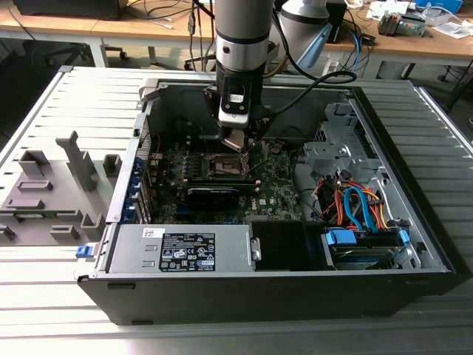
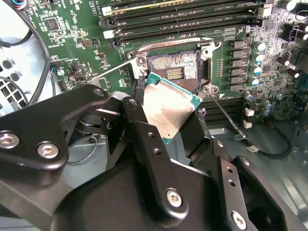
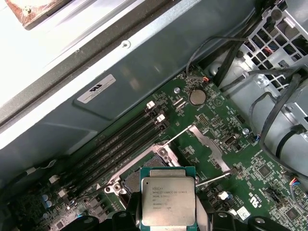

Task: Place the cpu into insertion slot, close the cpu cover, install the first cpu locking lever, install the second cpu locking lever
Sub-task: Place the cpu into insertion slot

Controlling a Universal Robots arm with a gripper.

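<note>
My gripper (image 2: 168, 120) is shut on the cpu (image 2: 169, 111), a flat square chip with a silvery top and a green edge, held by two opposite sides. It hangs tilted just above the insertion slot (image 2: 174, 71), a dark square socket that lies uncovered on the green board. In the first wrist view the cpu (image 3: 167, 201) covers part of the slot (image 3: 129, 179), and the cpu cover (image 3: 203, 143) stands swung up beside it. Two thin locking levers (image 3: 176, 136) (image 2: 224, 114) stick out, unlatched. In the exterior view the gripper (image 1: 235, 142) is inside the open computer case, over the board.
Long black memory slots (image 2: 183, 21) run beside the socket. The case walls (image 1: 140, 133) ring the board. A power supply box (image 1: 181, 248) sits at the front. Blue and orange cables (image 1: 355, 207) and a drive cage lie at the exterior view's right. A grey fixture (image 1: 52, 185) stands outside, left.
</note>
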